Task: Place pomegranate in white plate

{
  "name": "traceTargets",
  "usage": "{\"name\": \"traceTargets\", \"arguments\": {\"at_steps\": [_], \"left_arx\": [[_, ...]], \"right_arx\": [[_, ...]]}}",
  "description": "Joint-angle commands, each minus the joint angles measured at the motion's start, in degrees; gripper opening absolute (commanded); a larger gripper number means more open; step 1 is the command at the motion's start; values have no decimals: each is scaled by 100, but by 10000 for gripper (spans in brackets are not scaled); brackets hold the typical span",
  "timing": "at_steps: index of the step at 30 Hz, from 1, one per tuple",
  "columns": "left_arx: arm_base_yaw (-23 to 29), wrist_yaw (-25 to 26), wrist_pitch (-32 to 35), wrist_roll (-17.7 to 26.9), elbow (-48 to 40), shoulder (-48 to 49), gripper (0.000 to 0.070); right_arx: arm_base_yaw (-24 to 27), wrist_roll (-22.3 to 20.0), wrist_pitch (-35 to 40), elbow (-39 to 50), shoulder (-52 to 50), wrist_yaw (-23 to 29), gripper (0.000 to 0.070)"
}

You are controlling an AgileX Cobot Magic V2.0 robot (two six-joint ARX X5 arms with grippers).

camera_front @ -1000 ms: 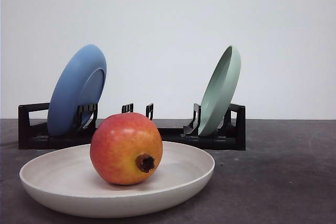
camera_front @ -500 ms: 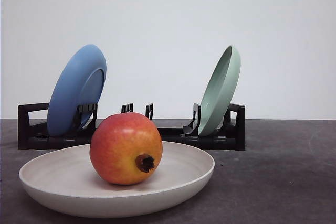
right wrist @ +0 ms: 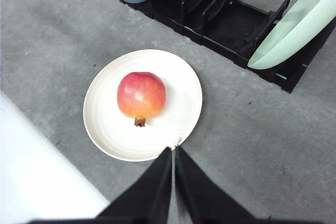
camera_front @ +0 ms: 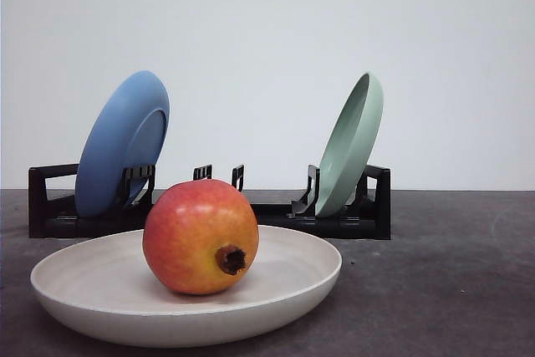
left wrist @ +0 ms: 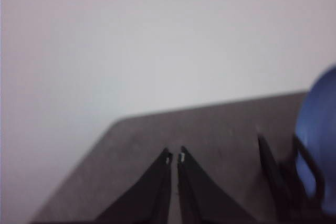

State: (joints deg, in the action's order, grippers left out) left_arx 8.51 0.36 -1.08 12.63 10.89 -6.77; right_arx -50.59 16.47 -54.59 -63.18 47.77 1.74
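Smooth-skinned pomegranate, matt white plate, black plastic rack.

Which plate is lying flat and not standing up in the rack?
The white plate lies flat on the table with the pomegranate in it. The blue plate and pale green plate stand on edge in the black rack.

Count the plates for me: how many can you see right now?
3. The white plate lies flat on the table, holding the pomegranate. The blue plate stands at the left end of the black rack behind it, the pale green plate at the right end.
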Motion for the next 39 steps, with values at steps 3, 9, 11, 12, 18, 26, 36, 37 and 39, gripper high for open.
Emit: {"name": "traceTargets", "arguments": {"at_steps": [3, 9, 11, 12, 18, 26, 36, 37, 39], "left_arx": [[20, 27, 65, -234, -459, 198, 0], [20, 27, 1, -457, -964, 452, 0], [20, 27, -191, -472, -1021, 537, 0], [20, 27, -353, -471, -1020, 585, 0], [20, 11, -982, -477, -1020, 660, 0], [11, 10, -971, -477, -1020, 658, 0], [11, 11, -971, -478, -1020, 658, 0], [11, 11, -971, -478, -1020, 658, 0], [11, 11, -971, -478, -1020, 658, 0]], "right_arx": [[-50, -46, 57, -107, 42, 24, 0], [-50, -46, 59, -107, 42, 24, 0], [-48, -46, 57, -107, 42, 22, 0], [-48, -46, 59, -107, 42, 24, 0], [-50, -46, 90, -107, 42, 22, 0], [-48, -46, 232, -107, 42, 22, 0], [-49, -46, 232, -107, 42, 24, 0], [-50, -46, 232, -107, 42, 24, 0], [-48, -46, 232, -107, 42, 22, 0]]}}
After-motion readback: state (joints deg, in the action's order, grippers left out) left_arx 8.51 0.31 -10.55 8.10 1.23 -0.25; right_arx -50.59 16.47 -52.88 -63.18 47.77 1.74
